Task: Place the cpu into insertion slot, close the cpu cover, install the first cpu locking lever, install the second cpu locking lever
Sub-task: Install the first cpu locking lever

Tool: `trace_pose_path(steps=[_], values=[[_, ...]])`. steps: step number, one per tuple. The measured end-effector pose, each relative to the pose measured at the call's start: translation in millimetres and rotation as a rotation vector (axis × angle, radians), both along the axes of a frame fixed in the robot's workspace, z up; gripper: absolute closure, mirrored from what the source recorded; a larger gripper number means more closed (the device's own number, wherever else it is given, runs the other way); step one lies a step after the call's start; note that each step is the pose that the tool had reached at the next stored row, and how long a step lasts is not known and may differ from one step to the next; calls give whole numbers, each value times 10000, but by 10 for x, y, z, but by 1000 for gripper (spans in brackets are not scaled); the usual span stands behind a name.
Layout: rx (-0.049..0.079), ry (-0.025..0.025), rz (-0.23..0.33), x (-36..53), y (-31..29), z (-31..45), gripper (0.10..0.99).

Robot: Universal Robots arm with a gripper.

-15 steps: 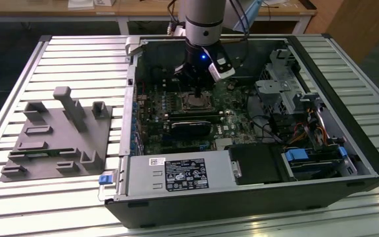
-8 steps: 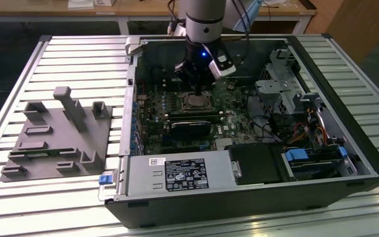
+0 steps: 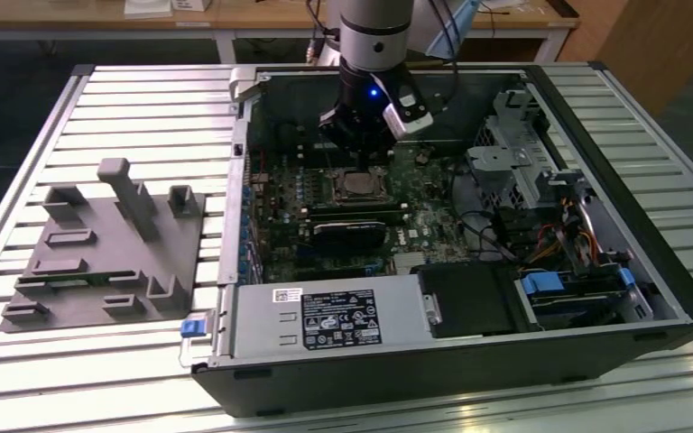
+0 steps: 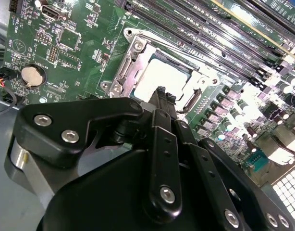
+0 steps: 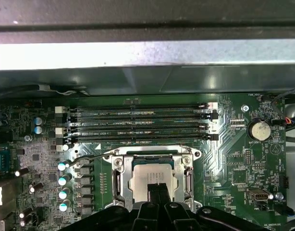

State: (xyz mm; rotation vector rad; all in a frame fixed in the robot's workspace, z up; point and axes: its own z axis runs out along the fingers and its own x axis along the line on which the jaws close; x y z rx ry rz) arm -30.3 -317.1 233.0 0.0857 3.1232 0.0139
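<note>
The cpu (image 5: 148, 174) lies flat in the insertion slot (image 5: 172, 166) of the green motherboard (image 5: 234, 159). Its pale silver top shows through the open middle of the cpu cover (image 5: 117, 175), whose silvery frame lies down around the chip. A thin wire lever (image 5: 87, 157) runs from one corner of the frame out over the board; whether it is latched cannot be told. The gripper (image 5: 157, 186) hangs directly over the chip, its two black fingers pressed together into one narrow tip with nothing pinched between them. In the second wrist view the gripper (image 4: 161, 91) stands in front of the chip's pale top, and contact cannot be judged. Just beside the socket run four long black memory slots (image 5: 138, 122), parallel to one another. A round coin battery (image 5: 258, 130) sits further off on the board, and a row of small capacitors (image 5: 63, 180) stands on the socket's other side. In the exterior view the arm (image 3: 374, 36) reaches down into the open computer case (image 3: 443, 361). The case rests on a slatted table (image 3: 142, 108), with a grey fixture (image 3: 106, 244) lying apart from it at the exterior view's left.
</note>
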Motion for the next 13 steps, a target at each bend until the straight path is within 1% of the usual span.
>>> trace_pose_path(steps=[8, 11, 13], values=[[0, 0, -1, -2, 0, 0, 980], [-2, 0, -1, -22, 0, 1, 980], [0, -1, 1, -53, 0, 1, 980]])
